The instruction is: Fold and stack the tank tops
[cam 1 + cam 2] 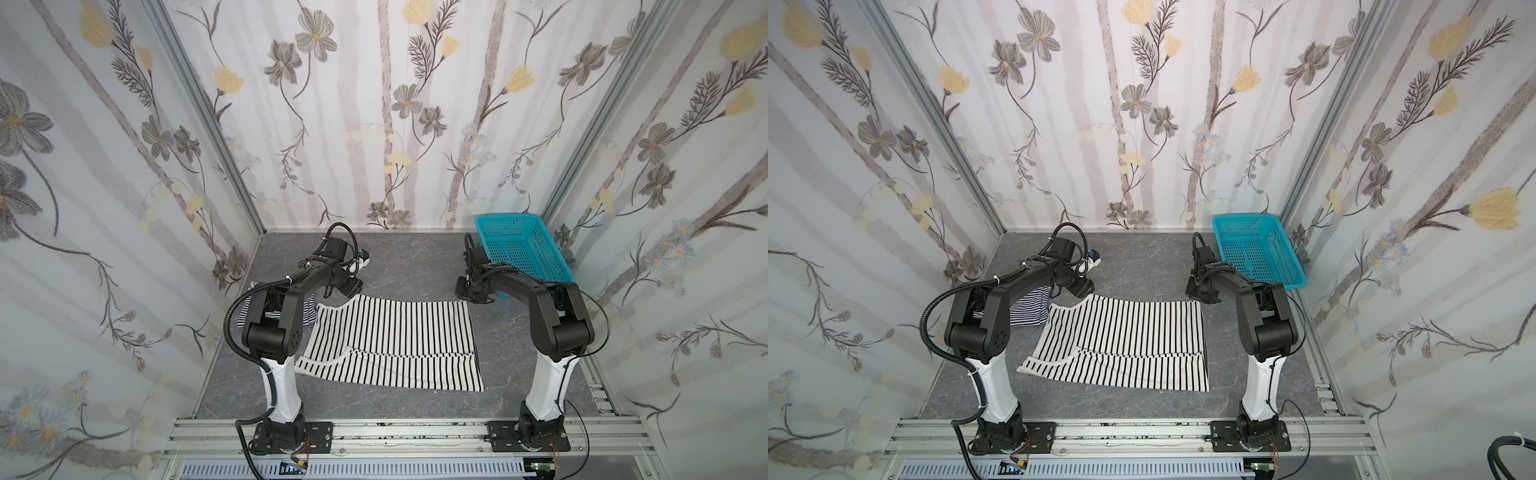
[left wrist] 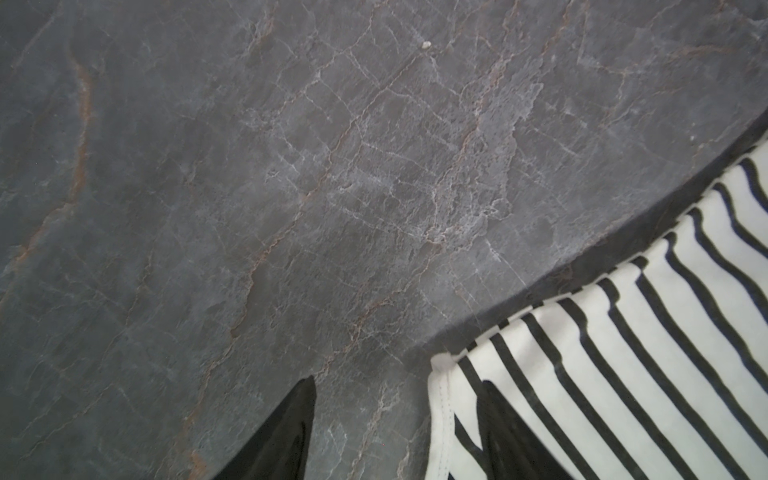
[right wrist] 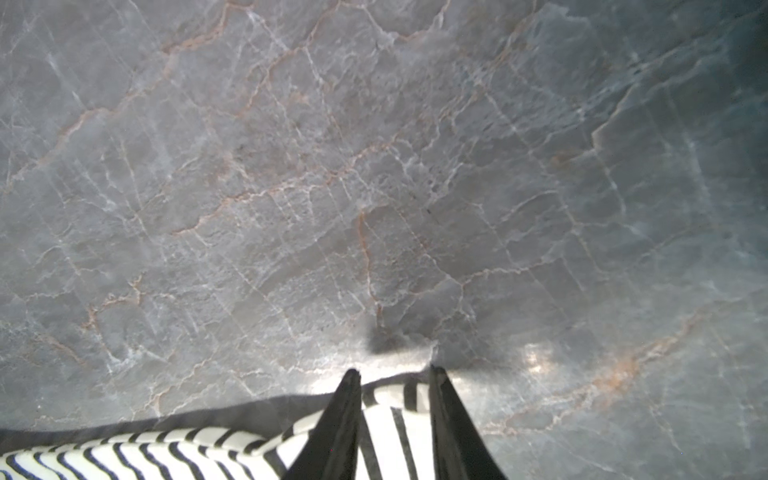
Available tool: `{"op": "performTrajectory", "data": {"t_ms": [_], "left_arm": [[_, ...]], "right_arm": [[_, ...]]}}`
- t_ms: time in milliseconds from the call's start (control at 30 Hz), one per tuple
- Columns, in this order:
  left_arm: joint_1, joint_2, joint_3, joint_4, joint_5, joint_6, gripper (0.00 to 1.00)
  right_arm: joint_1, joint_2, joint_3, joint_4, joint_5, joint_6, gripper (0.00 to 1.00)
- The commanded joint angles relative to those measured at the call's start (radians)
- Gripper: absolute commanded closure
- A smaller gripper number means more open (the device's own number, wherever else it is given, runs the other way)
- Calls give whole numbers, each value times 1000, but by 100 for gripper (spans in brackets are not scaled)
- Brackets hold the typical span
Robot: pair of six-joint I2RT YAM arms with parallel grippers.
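Wide-striped tank top lies flat at the centre of the table. Its long axis runs left to right, with straps at the left, hem at the right, and stripes running near to far. Both pincers stand at its far edge, each nearest its own corner.

- **Left gripper**: at the far-left strap, jaws apart astride the trimmed edge, holding nothing.
- **Right gripper**: at the far-right hem corner, jaws narrow with cloth between them. Whether they pinch it cannot be told.

The likely next move draws the far edge toward the near edge. Thin-striped tank top lies folded just left. Basket stands far right.
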Motion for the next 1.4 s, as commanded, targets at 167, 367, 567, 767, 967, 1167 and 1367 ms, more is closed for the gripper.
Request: {"op": "performTrajectory", "data": {"t_ms": [167,367,567,767,967,1167,1367], "left_arm": [[2,-24,-21,1,21,-2,36],[2,-20,-20,1,33,-2,36],[3,-23,-22,1,34,-2,36],[4,-22,-18,2,45,-3,36],[4,-19,-20,1,39,2,35],[3,-23,-39,-2,35,3,34],[2,-20,-43,-6,43,2,33]], "right_arm": [[3,-53,-52,18,63,44,66],[3,-32,-50,41,27,63,62],[3,-6,-43,44,4,65,64],[3,8,-22,34,12,76,79],[3,-25,-38,29,26,73,92],[4,-76,-46,36,36,56,100],[8,-81,-18,26,26,46,100]]}}
